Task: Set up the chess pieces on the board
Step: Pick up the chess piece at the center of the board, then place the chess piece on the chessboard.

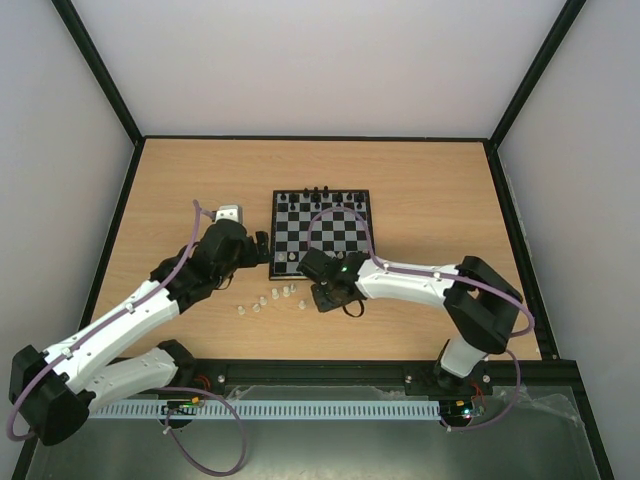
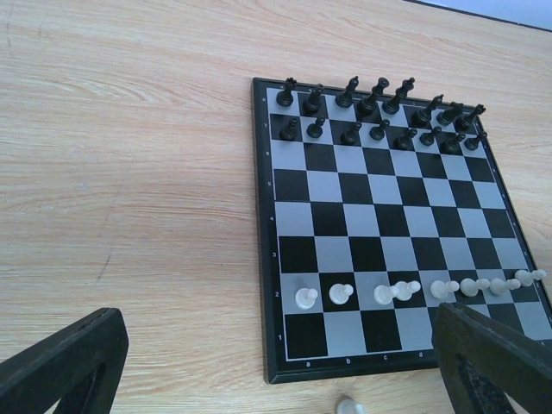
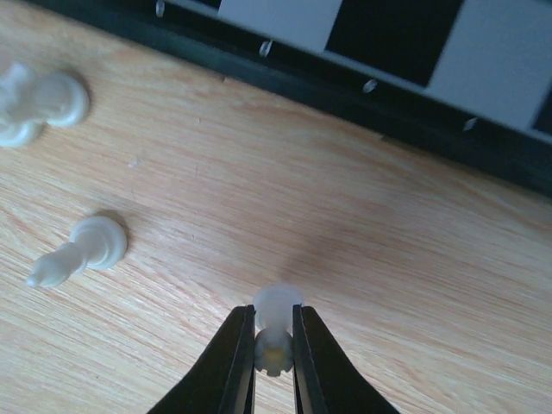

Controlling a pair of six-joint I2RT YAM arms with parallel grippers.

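The board lies mid-table, with black figures along its far rows. In the left wrist view several whitish chess pieces stand on the board's second row. My right gripper is shut on one whitish piece just above the table, off the board's near edge. In the top view it sits below the middle of the board's near edge. My left gripper is open and empty, its fingers spread wide. In the top view it is beside the board's left edge.
Several loose whitish pieces lie on the wood left of my right gripper. Two show in the right wrist view, with another at the left edge. One sits below the board's near edge in the left wrist view. Black rails edge the table.
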